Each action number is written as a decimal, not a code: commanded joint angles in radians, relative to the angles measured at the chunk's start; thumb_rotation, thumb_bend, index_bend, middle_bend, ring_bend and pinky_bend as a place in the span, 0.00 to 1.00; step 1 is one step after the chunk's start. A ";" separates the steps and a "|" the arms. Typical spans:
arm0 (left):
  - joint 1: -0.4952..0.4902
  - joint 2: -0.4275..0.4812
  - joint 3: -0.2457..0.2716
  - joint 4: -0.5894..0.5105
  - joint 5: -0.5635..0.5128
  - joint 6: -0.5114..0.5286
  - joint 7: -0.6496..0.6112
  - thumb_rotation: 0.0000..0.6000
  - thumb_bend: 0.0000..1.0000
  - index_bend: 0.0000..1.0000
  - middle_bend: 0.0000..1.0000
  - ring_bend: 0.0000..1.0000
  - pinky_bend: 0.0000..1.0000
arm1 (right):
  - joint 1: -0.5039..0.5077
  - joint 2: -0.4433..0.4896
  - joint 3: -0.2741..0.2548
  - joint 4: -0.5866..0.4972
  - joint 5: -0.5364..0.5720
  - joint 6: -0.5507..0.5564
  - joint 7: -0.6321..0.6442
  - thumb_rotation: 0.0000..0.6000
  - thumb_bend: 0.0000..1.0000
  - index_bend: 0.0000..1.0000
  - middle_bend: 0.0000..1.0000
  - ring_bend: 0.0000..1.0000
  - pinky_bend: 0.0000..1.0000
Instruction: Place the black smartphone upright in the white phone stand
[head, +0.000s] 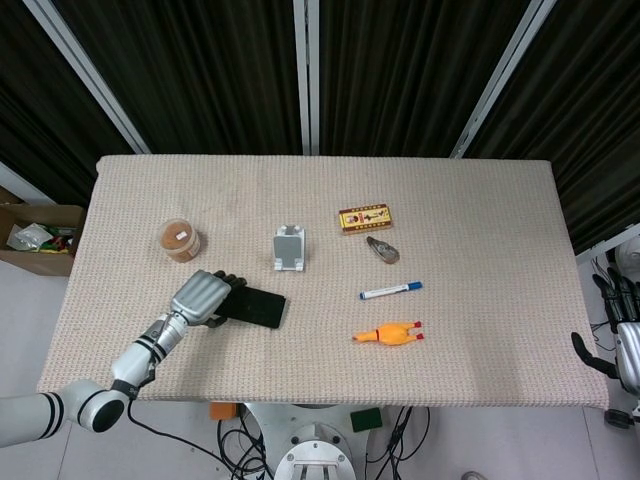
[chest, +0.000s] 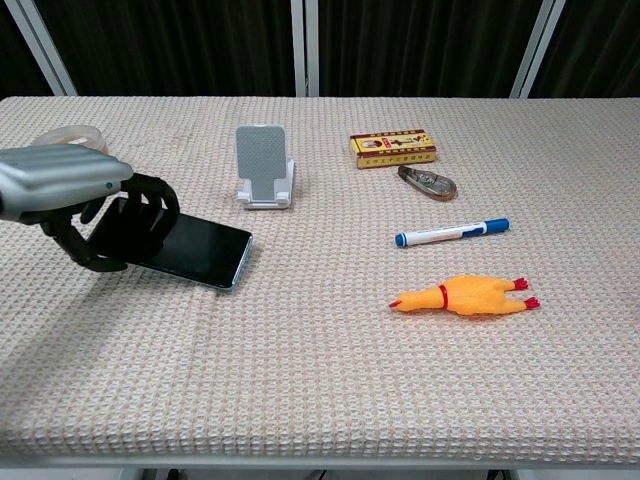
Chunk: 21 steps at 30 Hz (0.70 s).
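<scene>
The black smartphone (head: 258, 306) (chest: 190, 250) is gripped at its left end by my left hand (head: 200, 298) (chest: 70, 190). The dark fingers (chest: 150, 205) curl over the phone's top face, and the thumb reaches under it. That held end is raised off the cloth while the right end stays low near the table. The white phone stand (head: 290, 248) (chest: 264, 166) stands empty behind and to the right of the phone. My right hand (head: 618, 330) hangs off the table's right side, its fingers only partly in frame.
A clear-lidded jar (head: 179, 240) sits behind my left hand. A yellow box (chest: 392, 149), a small metal clip (chest: 427, 182), a blue-capped marker (chest: 451, 232) and a rubber chicken (chest: 465, 296) lie on the right half of the table (chest: 320, 380).
</scene>
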 joint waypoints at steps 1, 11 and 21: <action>0.007 0.024 -0.004 -0.016 0.033 0.014 -0.033 1.00 0.40 0.72 0.69 0.57 0.60 | 0.000 0.001 0.000 0.000 -0.001 0.002 0.001 1.00 0.36 0.00 0.00 0.00 0.00; 0.033 0.180 -0.058 -0.130 0.159 0.192 0.073 1.00 0.40 0.73 0.69 0.58 0.60 | -0.003 -0.003 0.004 0.005 -0.004 0.015 0.010 1.00 0.36 0.00 0.00 0.00 0.00; -0.047 0.299 -0.103 -0.127 0.374 0.226 0.470 1.00 0.40 0.73 0.69 0.58 0.59 | -0.005 -0.017 0.008 0.030 -0.014 0.033 0.032 1.00 0.36 0.00 0.00 0.00 0.00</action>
